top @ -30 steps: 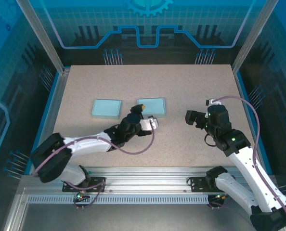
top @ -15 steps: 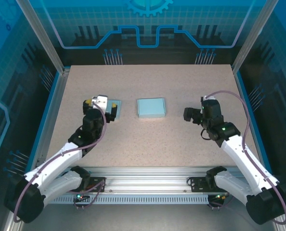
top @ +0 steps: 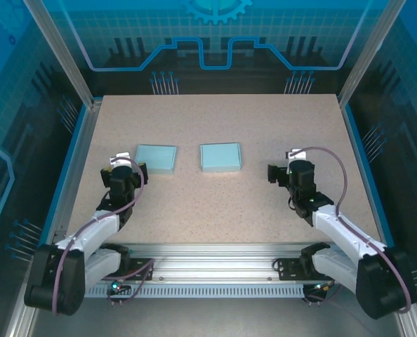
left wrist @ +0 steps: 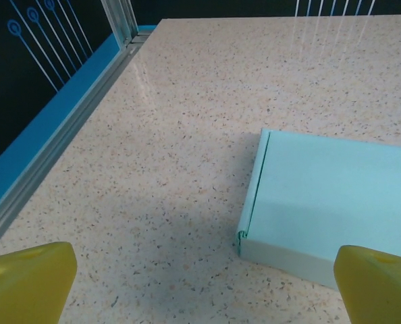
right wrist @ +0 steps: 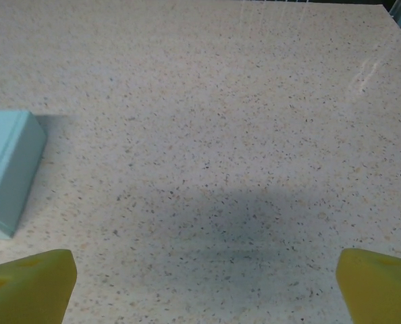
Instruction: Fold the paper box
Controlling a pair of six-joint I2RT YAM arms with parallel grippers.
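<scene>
**Two paper boxes flat on the table; both grippers wide open, holding nothing**

- The left paper box is pale blue and lies flat on the speckled table, left of centre. From the left wrist view its top is smooth and closed, and a fold seam runs along its left edge down to the near corner.
- The right paper box is the same colour. It lies flat near the table's middle, apart from the first box and level with it. In the right wrist view one end of it shows at the left margin.
- The left gripper is raised above the table, just beside the near-left corner of the left paper box. Its jaws are spread wide, and the yellow fingertips sit at the frame's bottom corners. The box corner lies ahead between them, with bare table between. I cannot tell whether the right-hand tip touches the box.
- The right gripper sits to the right of the right paper box, clearly apart from it. Its jaws are spread wide, with yellow fingertips over bare table.
- A blue side rail borders the table on the left.
</scene>
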